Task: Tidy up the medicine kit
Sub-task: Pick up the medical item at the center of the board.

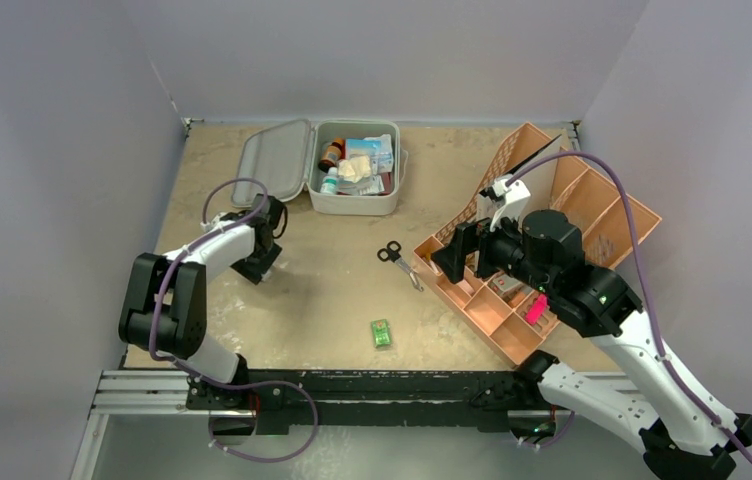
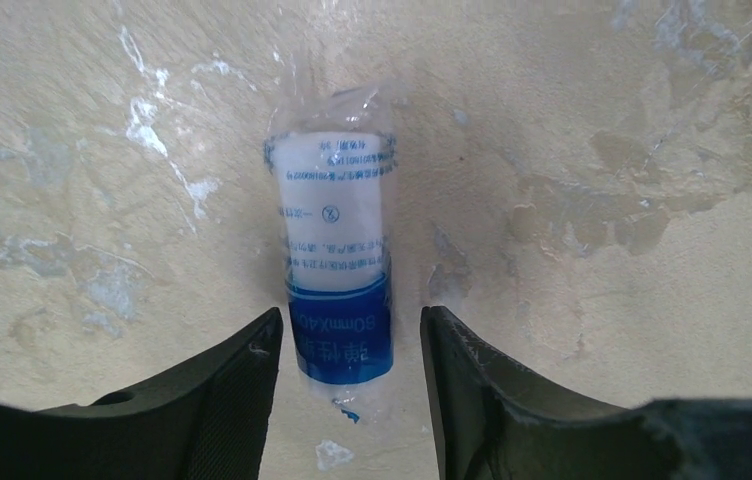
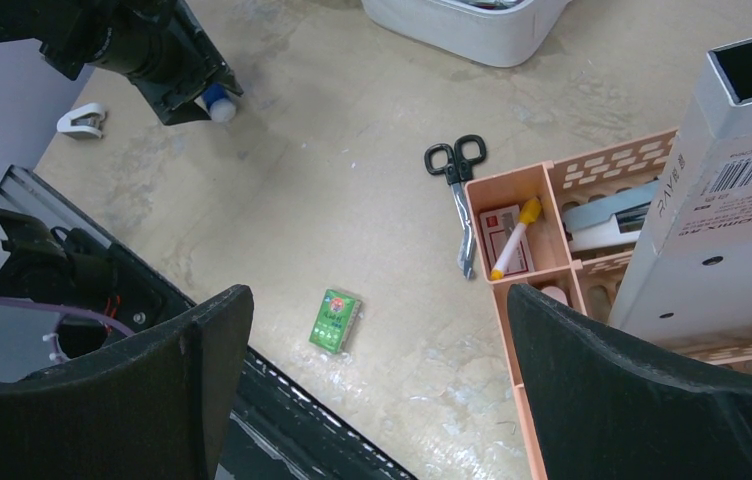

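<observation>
Mottled beige counter (image 1: 332, 290); left hand (image 2: 349, 330) spread, straddling blue end of plastic-wrapped white-and-blue roll (image 2: 337, 250): centre, close gently, wrapper looks slippery. Pale grey-white clamshell medicine kit (image 1: 352, 204) open, far centre; right hand (image 3: 377, 300) wide, empty.

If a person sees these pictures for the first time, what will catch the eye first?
The open medicine kit, packed with supplies, sits at the far middle of the table, and a big orange tray fills the right side. The left gripper, open, straddles a wrapped white-and-blue roll lying on the table. Scissors and a small green box lie loose in the middle.
</observation>
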Tool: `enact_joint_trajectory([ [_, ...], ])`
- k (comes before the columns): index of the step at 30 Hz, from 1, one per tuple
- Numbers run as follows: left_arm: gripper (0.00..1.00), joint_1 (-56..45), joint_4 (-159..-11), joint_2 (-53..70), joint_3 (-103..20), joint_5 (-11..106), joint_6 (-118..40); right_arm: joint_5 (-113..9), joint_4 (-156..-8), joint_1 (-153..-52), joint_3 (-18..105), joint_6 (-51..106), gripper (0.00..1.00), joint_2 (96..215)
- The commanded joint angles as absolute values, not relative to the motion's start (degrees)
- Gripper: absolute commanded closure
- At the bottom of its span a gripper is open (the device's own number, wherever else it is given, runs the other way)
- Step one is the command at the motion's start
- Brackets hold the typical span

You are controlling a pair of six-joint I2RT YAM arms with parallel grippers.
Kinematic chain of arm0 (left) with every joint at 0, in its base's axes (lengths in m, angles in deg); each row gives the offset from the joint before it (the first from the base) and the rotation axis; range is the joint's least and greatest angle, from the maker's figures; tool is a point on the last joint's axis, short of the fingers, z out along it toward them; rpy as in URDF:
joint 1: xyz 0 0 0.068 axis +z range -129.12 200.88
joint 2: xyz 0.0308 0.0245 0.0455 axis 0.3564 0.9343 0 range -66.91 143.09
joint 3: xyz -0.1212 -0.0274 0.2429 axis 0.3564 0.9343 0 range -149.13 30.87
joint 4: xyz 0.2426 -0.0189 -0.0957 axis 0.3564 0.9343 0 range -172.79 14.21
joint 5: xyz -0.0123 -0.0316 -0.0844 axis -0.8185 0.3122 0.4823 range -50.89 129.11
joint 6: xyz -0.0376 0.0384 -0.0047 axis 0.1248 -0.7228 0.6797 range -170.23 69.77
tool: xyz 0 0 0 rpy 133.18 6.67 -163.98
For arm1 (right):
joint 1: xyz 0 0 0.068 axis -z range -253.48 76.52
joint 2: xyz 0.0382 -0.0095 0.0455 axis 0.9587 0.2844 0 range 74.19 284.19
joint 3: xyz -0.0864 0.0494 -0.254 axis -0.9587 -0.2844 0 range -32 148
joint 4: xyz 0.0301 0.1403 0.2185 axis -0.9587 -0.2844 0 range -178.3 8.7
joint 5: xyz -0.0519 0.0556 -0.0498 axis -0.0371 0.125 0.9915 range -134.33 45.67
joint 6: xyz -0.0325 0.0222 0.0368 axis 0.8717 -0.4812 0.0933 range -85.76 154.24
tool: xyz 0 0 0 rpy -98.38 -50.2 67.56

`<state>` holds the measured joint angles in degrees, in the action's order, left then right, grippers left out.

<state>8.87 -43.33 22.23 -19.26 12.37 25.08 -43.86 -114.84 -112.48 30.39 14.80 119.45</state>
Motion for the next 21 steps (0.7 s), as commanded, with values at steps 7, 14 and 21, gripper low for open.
enact_joint_trajectory([
  [7, 0.41, 13.93, -51.99, 20.11, -18.02, 14.56, 14.25, -45.65, -113.38, -112.82, 30.30, 14.86, 0.01, 119.28],
  [14, 0.52, 14.02, -52.67, 20.65, -17.92, 15.23, 11.70, -45.56, -112.88, -112.81, 30.14, 14.77, 0.01, 119.30],
  [21, 0.67, 14.02, -52.44, 18.46, -21.74, 19.34, 0.69, -45.39, -112.64, -112.83, 29.97, 14.85, 0.01, 119.62],
])
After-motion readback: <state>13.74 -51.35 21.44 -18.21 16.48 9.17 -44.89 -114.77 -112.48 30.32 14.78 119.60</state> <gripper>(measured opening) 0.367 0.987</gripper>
